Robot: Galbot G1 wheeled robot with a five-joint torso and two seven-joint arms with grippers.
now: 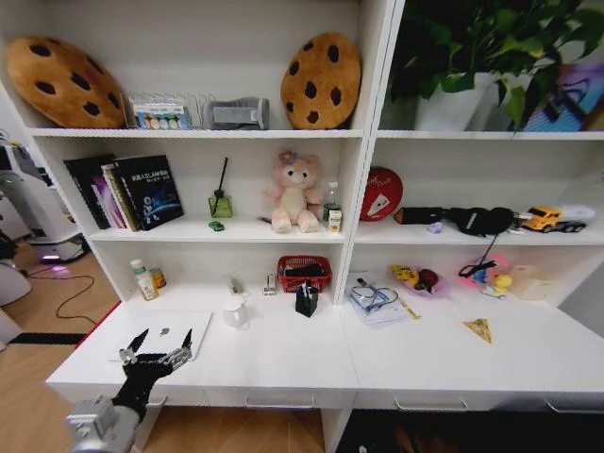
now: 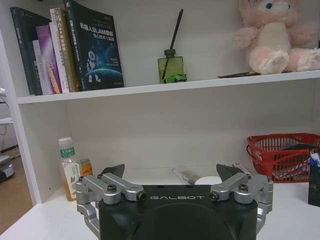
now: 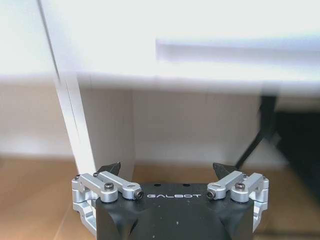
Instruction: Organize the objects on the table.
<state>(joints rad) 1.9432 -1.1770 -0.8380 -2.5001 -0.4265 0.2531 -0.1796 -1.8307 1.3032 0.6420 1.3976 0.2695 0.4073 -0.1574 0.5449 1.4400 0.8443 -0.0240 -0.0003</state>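
Note:
A slim silver laptop [image 1: 172, 321] lies closed at the left end of the white table [image 1: 283, 351]. My left gripper [image 1: 162, 340] hovers open over the laptop's near edge with nothing between its fingers; it also stands open in the left wrist view [image 2: 170, 172]. The black pen holder [image 1: 306, 301], with pens [image 1: 304, 288] in it, stands mid-table in front of the red basket, and its edge [image 2: 314, 185] is seen by the wrist camera. A tiny green toy car [image 1: 216, 226] [image 2: 175, 78] rests on the shelf by a green diffuser bottle. My right gripper [image 3: 166, 169] is open, low beside the desk.
A white mug [image 1: 234, 312] stands between laptop and pen holder. The red mesh basket [image 1: 304, 273] [image 2: 285, 155] sits against the back wall. Small bottles [image 1: 145, 280] [image 2: 67, 167] stand at the back left. Glasses on papers [image 1: 376, 302] and a yellow wedge [image 1: 479, 328] lie to the right.

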